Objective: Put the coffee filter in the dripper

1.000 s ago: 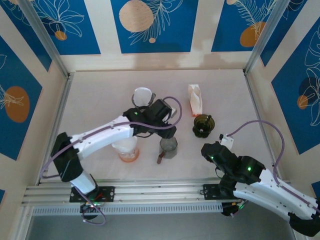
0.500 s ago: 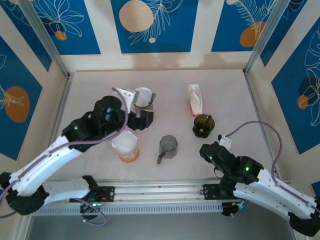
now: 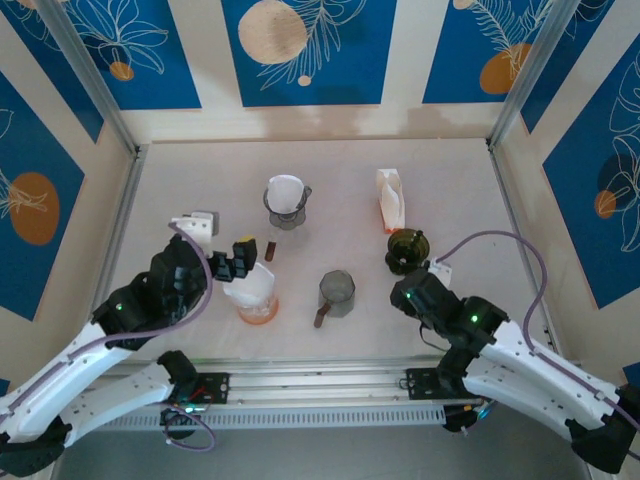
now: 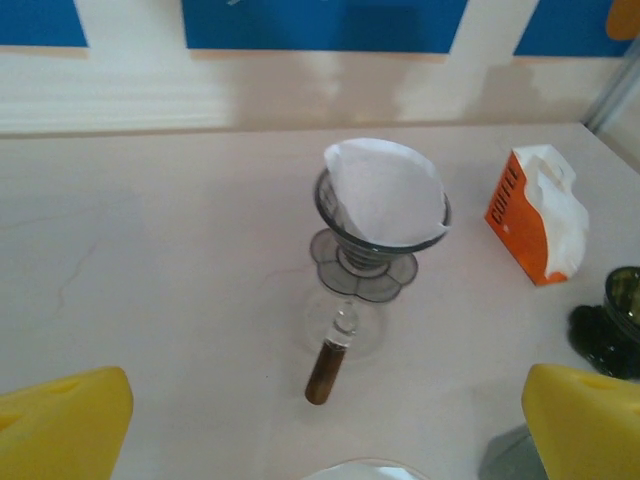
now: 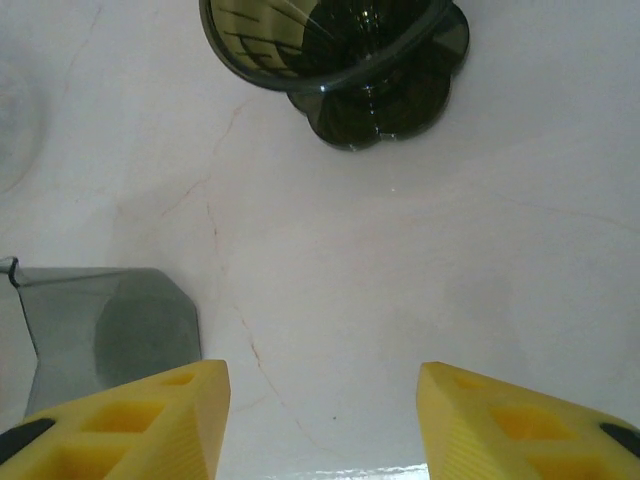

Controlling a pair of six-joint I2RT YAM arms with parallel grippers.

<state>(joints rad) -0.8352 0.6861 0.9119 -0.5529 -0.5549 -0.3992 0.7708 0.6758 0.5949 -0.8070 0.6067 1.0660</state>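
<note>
White paper coffee filter (image 4: pixel 385 195) now sits open inside the clear glass dripper (image 4: pixel 375 235) at the middle of the pale counter (image 3: pixel 180 190), its rim standing just above the glass.

Left of the dripper and nearer the bases, the left tool (image 3: pixel 232 262) has pulled well back. A second ago it reached over the dripper; now its yellow fingers (image 4: pixel 60 420) are spread wide, with nothing between them. I judge that the filter has been released and the placing is done, or nearly so. The paper leans a little to one side, so it may not be fully seated.

A clear plastic cup with an orange base (image 3: pixel 255 295) stands just in front of the dripper, beside that tool. A grey faceted jug (image 3: pixel 338 292) is further right of it. An orange-and-white coffee bag (image 3: pixel 390 198) lies right of the dripper, untouched. A dark green glass dripper (image 5: pixel 335 60) is in front of it.

Furthest right, the right tool (image 5: pixel 320 420) has crept towards that green one, jaws partly apart over bare counter, holding nothing.
</note>
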